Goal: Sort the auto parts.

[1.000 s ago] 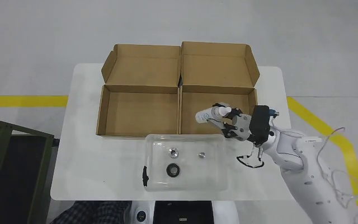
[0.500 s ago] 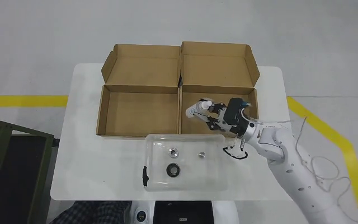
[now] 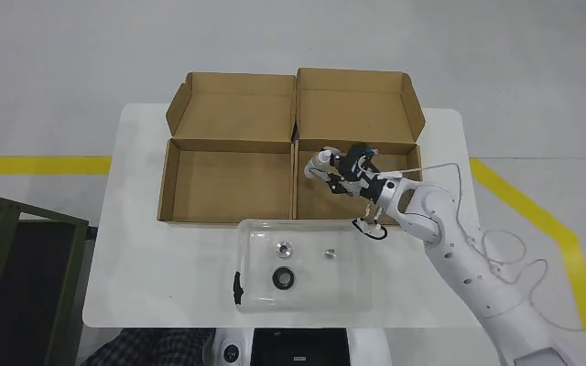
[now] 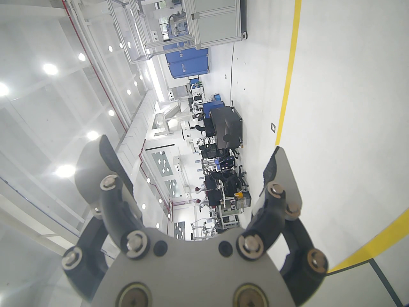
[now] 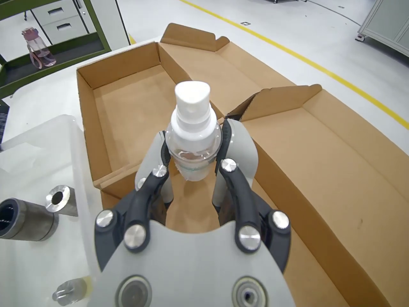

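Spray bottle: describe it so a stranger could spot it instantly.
On the white table two open cardboard boxes sit side by side. Over the right box, the right pincer grips a small spray bottle: clear plastic with a white pump top, unlike the metal parts in the clear tub.

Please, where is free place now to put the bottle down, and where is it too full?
The left box floor is wholly bare. The right box floor is bare too, beyond the right gripper holding the spray bottle. The table left of the boxes is bare. Crowded: the clear bin with three metal parts.
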`<state>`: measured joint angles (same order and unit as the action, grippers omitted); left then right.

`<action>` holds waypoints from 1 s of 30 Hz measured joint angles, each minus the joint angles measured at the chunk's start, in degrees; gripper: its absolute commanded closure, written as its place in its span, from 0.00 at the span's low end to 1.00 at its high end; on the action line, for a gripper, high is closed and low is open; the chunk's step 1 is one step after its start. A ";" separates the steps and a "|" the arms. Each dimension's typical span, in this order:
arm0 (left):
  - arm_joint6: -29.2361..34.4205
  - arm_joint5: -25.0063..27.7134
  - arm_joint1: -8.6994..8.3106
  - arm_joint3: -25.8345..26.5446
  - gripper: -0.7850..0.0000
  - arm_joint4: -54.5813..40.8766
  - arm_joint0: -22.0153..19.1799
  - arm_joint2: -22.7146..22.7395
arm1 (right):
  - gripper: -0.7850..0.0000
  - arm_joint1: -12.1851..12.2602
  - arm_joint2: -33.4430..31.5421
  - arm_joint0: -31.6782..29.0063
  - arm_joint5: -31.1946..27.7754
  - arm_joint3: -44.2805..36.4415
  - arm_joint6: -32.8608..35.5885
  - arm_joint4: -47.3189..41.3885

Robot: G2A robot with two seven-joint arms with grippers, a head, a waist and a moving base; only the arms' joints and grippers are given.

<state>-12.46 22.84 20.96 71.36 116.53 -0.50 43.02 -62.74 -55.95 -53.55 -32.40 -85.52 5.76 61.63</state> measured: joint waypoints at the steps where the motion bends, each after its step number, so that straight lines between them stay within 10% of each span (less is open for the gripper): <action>1: 0.00 0.00 0.00 0.00 0.00 0.00 0.00 0.00 | 1.00 -0.19 0.42 0.47 0.30 0.83 0.13 0.23; 10: 0.00 0.00 0.00 0.00 0.00 0.00 0.00 0.00 | 1.00 -1.88 3.86 3.92 0.65 7.18 0.32 1.55; 13: 0.00 0.00 0.00 0.00 0.00 0.00 0.00 0.00 | 0.74 -2.34 4.51 4.83 0.41 8.79 0.45 1.45; 20: 0.00 0.00 0.00 0.00 0.00 0.00 0.00 0.00 | 0.54 -3.34 5.80 6.41 0.46 12.21 0.57 1.55; 23: 0.00 0.00 0.00 0.00 0.00 0.00 0.00 0.00 | 0.00 -3.64 6.06 6.72 0.44 13.01 0.38 1.75; 30: 0.00 0.00 0.00 0.00 0.00 0.00 0.00 0.00 | 0.00 -3.44 4.21 6.04 0.64 10.38 0.11 2.94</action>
<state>-12.46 22.84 20.96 71.36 116.53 -0.50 43.02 -66.18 -51.74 -47.51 -31.77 -75.15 5.87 64.58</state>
